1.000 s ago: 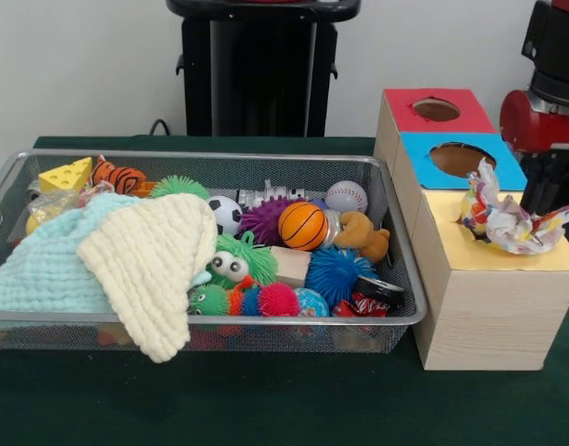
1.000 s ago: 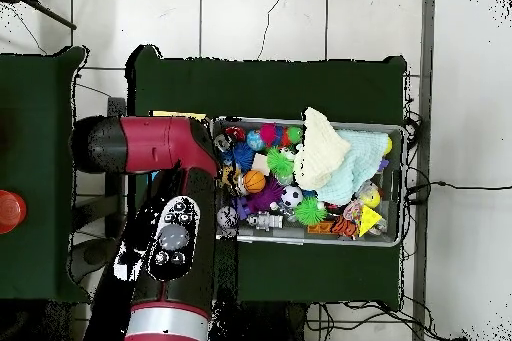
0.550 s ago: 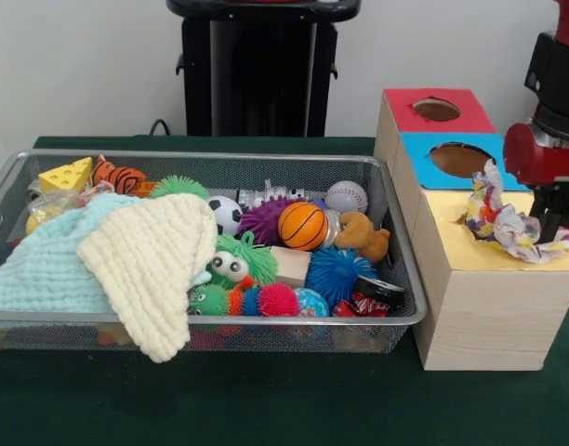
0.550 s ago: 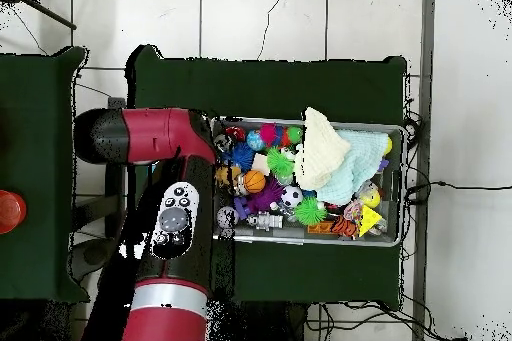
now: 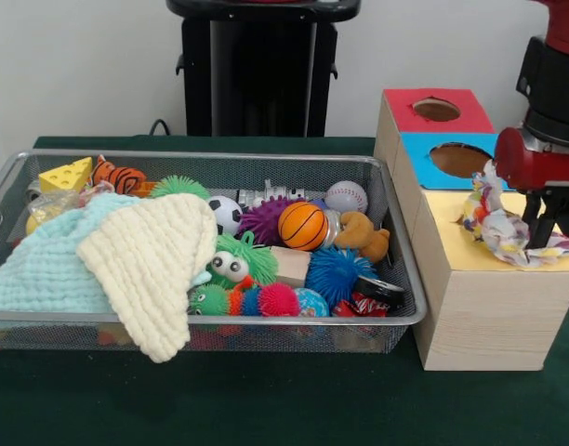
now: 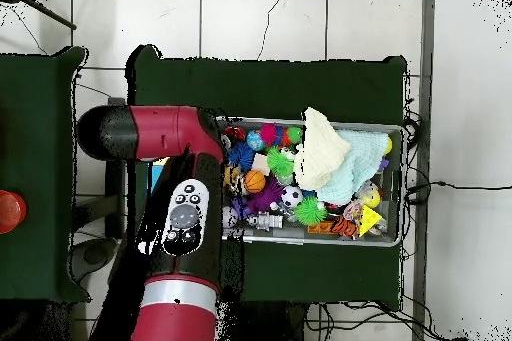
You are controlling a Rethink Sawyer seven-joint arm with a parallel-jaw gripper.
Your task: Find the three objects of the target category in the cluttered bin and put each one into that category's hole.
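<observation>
A crumpled wrapper (image 5: 504, 226) is lying on the yellow box (image 5: 489, 288) over its hole, apparently pressed down by the closed gripper (image 5: 543, 232); pushing it into the hole is called for next.

Crumpled wrapper (image 5: 504, 226) on yellow box top (image 5: 452, 243)

My arm (image 5: 552, 121) runs off the right edge. The crumpled wrapper (image 5: 496, 223) covers the yellow hole; my jaws are closed against it.

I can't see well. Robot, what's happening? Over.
Gripper closed, at crinkly colourful wrapper on yellow-topped wooden box. Wrapper not dropped in. Nothing blocking.
</observation>
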